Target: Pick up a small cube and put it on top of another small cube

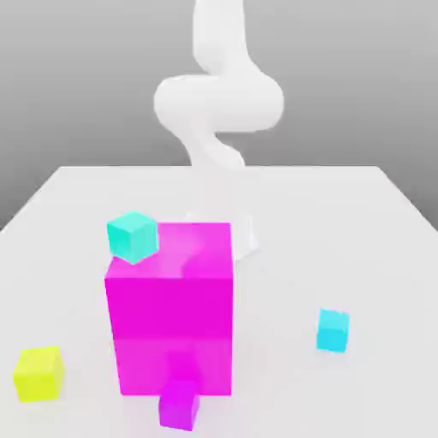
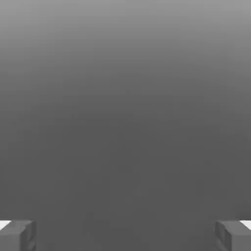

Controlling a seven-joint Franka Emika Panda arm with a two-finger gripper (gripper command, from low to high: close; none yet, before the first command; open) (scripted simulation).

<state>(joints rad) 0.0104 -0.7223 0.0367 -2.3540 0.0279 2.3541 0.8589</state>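
1. Grey, featureless backdrop behind a flat white counter [image 1: 376, 222]; the white arm [image 1: 218, 103] curls above its far side, partly hidden behind a big magenta cube [image 1: 171, 316].
2. In the hand view the gripper [image 2: 125, 235] has its two fingers [image 2: 17, 235] set wide apart at opposite edges, nothing between them; it looks onto plain grey.
3. The small cyan cube [image 1: 333, 330] sits alone on the counter toward the exterior view's right, well apart from the big magenta cube and every other block.
4. The turquoise cube [image 1: 133, 236] shows at the big cube's upper corner on the exterior view's left; whether it rests behind that cube or against it I cannot tell.
5. A small yellow cube [image 1: 38, 373] and a small magenta cube [image 1: 180, 404] lie near the front.
6. Handling judgement: the cyan cube looks rigid, light, smooth-faced and not fragile. Its flat parallel sides suit a pinch from above across two opposite faces, centred, fingers square to them so it does not twist or slip.
7. Placement likely needs care: the target's top is as small as the load, so an off-centre release could tip it.
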